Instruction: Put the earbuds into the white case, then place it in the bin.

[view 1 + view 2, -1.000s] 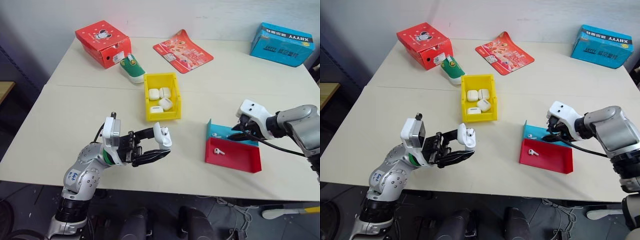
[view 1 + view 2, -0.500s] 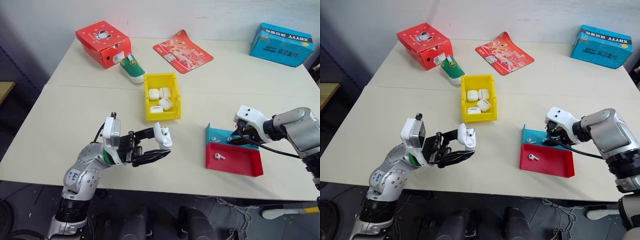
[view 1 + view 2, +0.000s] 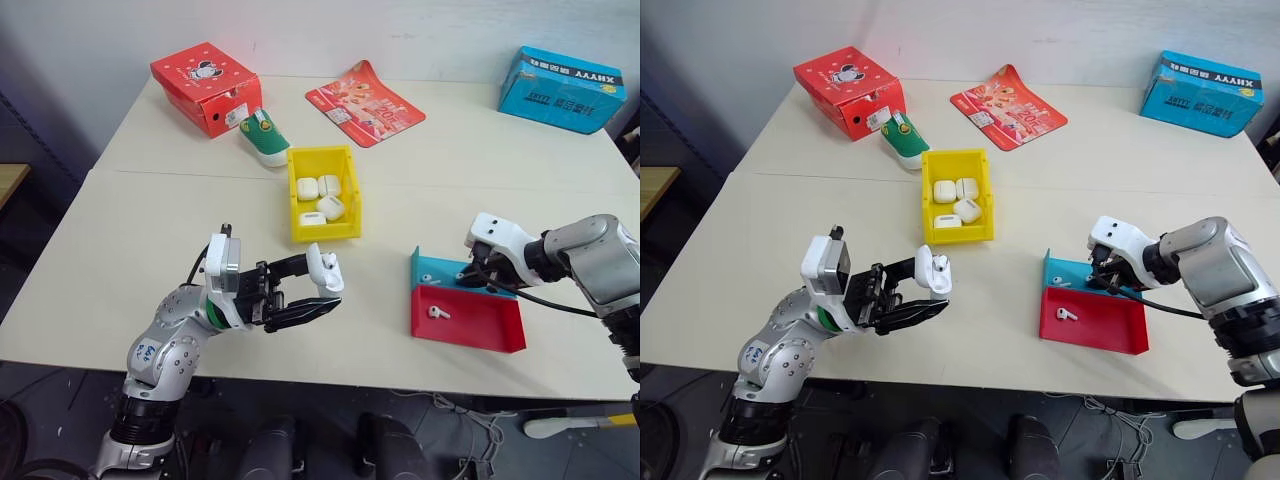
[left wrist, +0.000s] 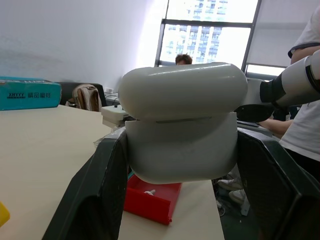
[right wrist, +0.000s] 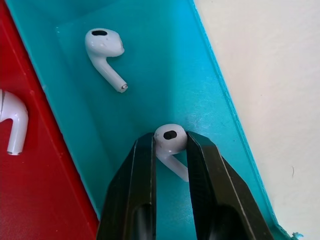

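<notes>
- Right hand [image 5: 170, 150] reaches down into the blue half of the red-and-blue tray [image 3: 470, 325], its two black fingers [image 5: 132, 185] pinched on the head of one of the earbuds [image 5: 170, 139].
- Another earbud [image 5: 104, 47] lies loose on the blue floor just beside it, and a third [image 5: 12, 120] lies on the red half.
- Left hand [image 3: 315, 290] is raised above the bench [image 3: 150, 230] at about 7 o'clock from the bin [image 3: 322, 195], clamped on the white case [image 3: 325, 270], whose lid stands wide open.
- Yellow, the bin sits mid-bench with several white cases [image 3: 322, 195] inside; the tray is at its 4 o'clock, well apart.
- Beyond the bin, at 11 o'clock, a small green shoe [image 3: 264, 137] and a red box [image 3: 206, 86]; a blue box [image 3: 563, 88] lies at the far right corner.
</notes>
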